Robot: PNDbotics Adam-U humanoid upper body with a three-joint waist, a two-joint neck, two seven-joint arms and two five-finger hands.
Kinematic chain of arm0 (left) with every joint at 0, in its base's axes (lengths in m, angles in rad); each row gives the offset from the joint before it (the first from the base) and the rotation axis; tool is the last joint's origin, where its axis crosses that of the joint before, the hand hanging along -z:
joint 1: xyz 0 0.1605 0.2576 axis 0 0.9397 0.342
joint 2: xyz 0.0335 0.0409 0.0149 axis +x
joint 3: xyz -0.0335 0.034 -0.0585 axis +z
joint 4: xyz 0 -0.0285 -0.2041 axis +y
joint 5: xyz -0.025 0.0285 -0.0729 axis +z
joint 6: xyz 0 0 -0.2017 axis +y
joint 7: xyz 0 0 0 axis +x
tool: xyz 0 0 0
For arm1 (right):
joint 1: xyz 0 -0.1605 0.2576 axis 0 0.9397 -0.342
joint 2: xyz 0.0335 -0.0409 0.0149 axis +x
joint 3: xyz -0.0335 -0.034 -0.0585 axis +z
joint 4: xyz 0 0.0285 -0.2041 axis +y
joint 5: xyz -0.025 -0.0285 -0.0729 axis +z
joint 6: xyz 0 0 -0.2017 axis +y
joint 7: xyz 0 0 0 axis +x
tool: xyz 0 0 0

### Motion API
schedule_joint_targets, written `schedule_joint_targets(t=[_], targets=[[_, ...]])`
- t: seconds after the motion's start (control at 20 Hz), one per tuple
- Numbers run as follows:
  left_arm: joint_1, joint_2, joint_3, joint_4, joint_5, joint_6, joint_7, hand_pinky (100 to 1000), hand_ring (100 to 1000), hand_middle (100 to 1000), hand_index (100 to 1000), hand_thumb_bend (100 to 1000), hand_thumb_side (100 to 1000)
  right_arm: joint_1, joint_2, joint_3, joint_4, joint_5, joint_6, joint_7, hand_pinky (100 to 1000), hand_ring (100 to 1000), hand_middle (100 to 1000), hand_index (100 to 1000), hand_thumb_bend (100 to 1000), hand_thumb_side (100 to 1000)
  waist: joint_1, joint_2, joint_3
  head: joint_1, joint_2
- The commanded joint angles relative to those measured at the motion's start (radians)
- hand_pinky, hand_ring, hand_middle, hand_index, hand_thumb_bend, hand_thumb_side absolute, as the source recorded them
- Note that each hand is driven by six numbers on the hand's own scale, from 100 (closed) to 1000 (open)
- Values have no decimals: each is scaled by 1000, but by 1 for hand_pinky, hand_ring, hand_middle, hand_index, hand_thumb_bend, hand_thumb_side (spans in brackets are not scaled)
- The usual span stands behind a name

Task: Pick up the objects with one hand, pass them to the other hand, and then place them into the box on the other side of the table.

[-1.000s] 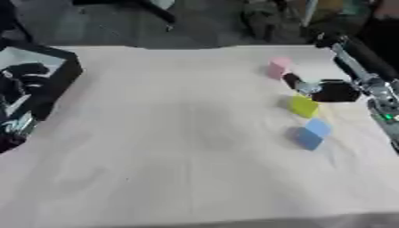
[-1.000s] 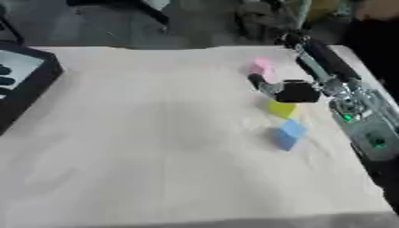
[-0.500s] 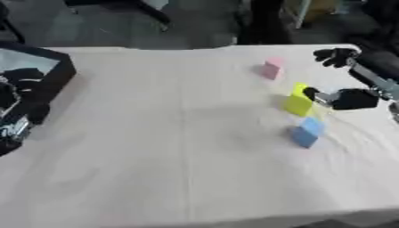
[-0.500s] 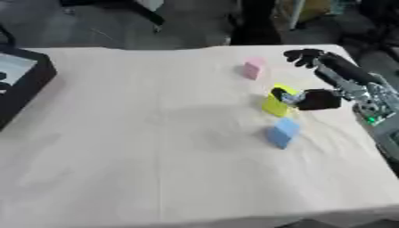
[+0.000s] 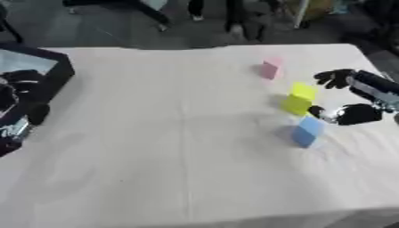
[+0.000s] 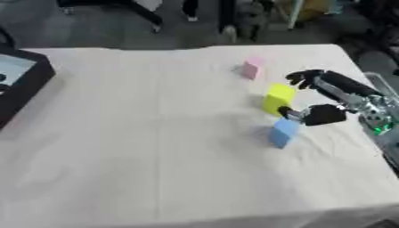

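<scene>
Three blocks stand on the table's (image 5: pixel 156 156) right side: one far (image 5: pixel 270 69), one in the middle (image 5: pixel 299 98), one nearest (image 5: pixel 306 131). The right hand (image 6: pixel 323 100) is just right of the middle block. The box (image 5: pixel 35 95) sits at the left edge.

right hand (image 6: pixel 323 113) spread beside yellow block (image 6: pixel 277 99), blue block (image 6: pixel 283 132) just below, pink block (image 6: pixel 251 69) farther back, white counter (image 6: pixel 140 133)

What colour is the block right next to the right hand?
Yellow. The block by the right hand shows best in the right eye view.
</scene>
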Motion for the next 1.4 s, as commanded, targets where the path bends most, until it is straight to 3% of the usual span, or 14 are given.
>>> schedule_joint_targets(t=[0.05, 1.4], targets=[[-8, 6, 9, -10, -4, 0, 5, 746, 756, 760, 851, 510, 606, -9, -13, -3, 18, 11, -1, 11, 831, 812, 802, 916, 351, 578, 2, -13, -1, -3, -2], [-2, -7, 9, -7, -8, 8, 13, 744, 750, 755, 854, 531, 603, -13, 49, 36, 137, 87, -11, 22, 825, 797, 785, 905, 344, 583, 5, -11, 0, -6, -2]])
